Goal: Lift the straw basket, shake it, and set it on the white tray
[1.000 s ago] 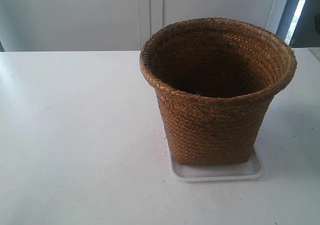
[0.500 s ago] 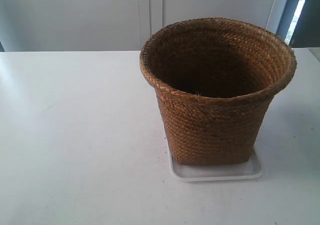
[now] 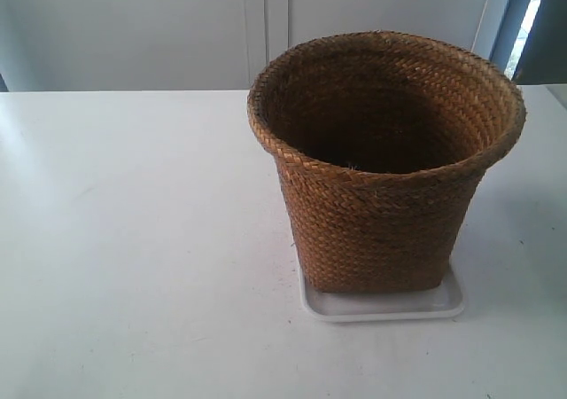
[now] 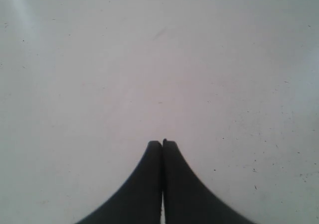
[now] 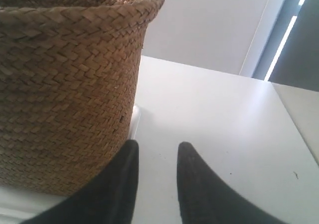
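Observation:
The brown straw basket (image 3: 383, 164) stands upright on the white tray (image 3: 383, 305) on the white table, right of centre in the exterior view. Neither arm shows in that view. In the right wrist view the basket's braided wall (image 5: 65, 89) fills one side, with a strip of the tray (image 5: 15, 204) under it. My right gripper (image 5: 158, 147) is open, empty, low beside the basket's wall and apart from it. My left gripper (image 4: 162, 143) is shut on nothing above bare table.
White table (image 3: 133, 239) spreads wide to the left of the basket in the exterior view. A pale wall (image 3: 177, 27) runs behind the table's far edge, and a dark window frame (image 3: 532, 27) stands at the back right.

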Motion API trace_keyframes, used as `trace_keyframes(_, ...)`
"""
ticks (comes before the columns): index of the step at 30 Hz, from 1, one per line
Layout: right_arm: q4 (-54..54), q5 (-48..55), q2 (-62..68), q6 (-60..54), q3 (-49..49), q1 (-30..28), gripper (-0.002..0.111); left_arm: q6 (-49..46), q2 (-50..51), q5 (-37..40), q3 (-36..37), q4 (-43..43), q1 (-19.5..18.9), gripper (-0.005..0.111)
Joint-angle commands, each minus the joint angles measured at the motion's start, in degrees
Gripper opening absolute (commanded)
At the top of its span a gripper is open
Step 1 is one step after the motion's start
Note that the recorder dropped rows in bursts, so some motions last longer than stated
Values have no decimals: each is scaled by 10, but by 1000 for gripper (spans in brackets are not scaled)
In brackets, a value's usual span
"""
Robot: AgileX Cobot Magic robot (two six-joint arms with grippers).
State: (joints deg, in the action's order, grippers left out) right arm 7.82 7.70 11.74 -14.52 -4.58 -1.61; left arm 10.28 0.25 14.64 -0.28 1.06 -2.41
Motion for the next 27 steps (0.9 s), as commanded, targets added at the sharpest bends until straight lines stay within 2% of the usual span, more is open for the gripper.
trace_keyframes(1,3,-16,-87,6,46,-1,27,2,-3,-1,3,1,4,0)
trace_keyframes(7,3,81,-117,9,46,-1,27,2,-3,-1,3,1,4,0)
trace_keyframes(14,6,80,-117,43,46,-1,27,2,-3,-2,3,1,4,0)
trace_keyframes(19,103,106,-117,58,46,-1,27,2,-3,-2,3,1,4,0)
trace_keyframes(27,106,102,-117,58,46,-1,27,2,-3,-1,3,1,4,0)
